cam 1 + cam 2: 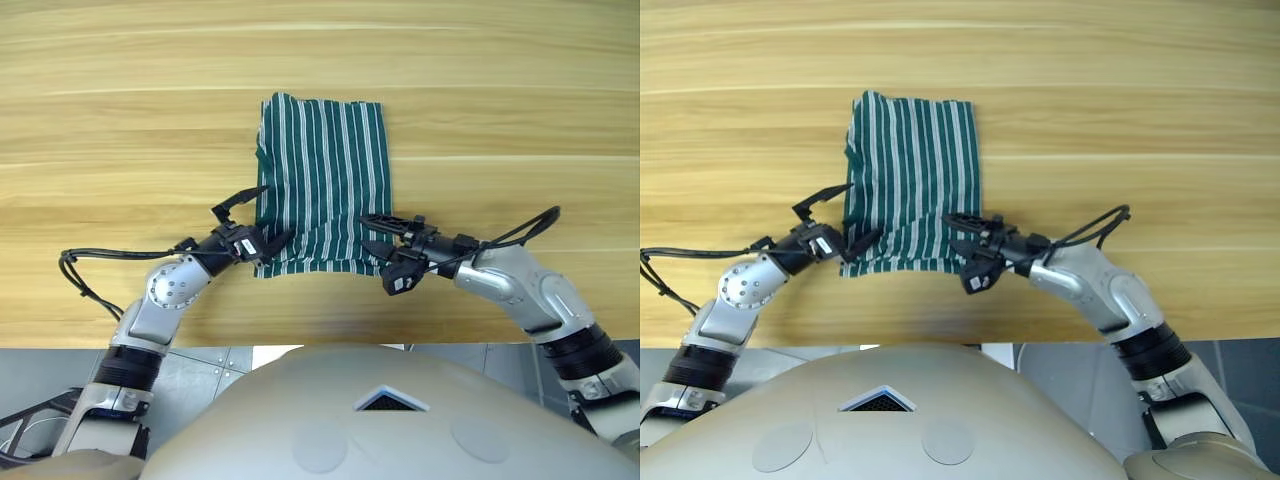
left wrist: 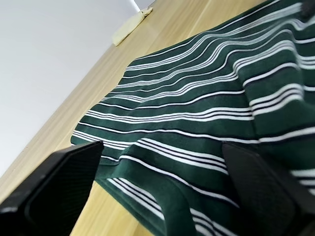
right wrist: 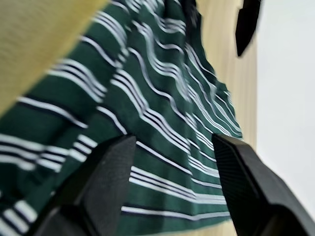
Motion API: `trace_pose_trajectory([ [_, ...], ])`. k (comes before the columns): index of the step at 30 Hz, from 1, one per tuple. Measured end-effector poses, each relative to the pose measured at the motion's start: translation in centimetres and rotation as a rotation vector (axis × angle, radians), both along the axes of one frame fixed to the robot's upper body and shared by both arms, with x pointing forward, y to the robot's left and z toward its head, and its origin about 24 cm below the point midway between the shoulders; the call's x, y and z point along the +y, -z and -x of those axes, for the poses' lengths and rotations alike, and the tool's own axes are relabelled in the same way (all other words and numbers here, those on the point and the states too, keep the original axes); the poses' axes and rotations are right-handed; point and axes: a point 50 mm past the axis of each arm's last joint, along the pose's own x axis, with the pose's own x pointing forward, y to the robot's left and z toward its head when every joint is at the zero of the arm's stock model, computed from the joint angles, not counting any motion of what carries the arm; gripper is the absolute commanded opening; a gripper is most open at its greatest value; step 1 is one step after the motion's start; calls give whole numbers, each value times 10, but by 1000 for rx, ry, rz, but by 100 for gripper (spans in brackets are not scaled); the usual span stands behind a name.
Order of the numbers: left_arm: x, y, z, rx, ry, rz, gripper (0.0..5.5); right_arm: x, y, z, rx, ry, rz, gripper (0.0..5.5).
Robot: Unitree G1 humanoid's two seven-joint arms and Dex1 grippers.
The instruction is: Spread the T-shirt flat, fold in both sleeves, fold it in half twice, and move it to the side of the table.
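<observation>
A green T-shirt (image 1: pixel 325 170) with white stripes lies on the wooden table (image 1: pixel 500 110) as a narrow upright rectangle, sleeves tucked in. My left gripper (image 1: pixel 268 215) is open at its near left corner, with the hem between its fingers (image 2: pixel 54 182). At the near right corner my right gripper (image 1: pixel 368 232) is also open, both fingers over the striped cloth (image 3: pixel 147 98). Both grippers sit low over the near hem. The cloth (image 2: pixel 197 113) is slightly rumpled along that edge.
The table's near edge (image 1: pixel 300 344) runs just behind both arms, with grey floor below it. Bare wood lies left, right and beyond the shirt. A small pale object (image 2: pixel 130 27) sits near the far table edge. Black cables (image 1: pixel 90 255) loop off both wrists.
</observation>
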Motion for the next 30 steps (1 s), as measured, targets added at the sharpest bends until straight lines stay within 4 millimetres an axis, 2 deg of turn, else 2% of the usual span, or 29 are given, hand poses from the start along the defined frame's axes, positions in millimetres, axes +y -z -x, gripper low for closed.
trace_pose_trajectory([
  [4, -3, 2, -4, 2, 2, 7, 445, 7, 1, 5, -10, -80, 22, 285],
  [7, -5, 2, -7, 0, 7, 9, 445, 5, -1, 6, -16, -98, 46, 285],
  [18, -5, 5, -12, 3, 3, 8, 445, -23, -11, 14, -28, -151, 212, 285],
  [30, -1, 3, -12, -3, 9, 12, 445, -19, -14, 10, -45, -144, 189, 285],
])
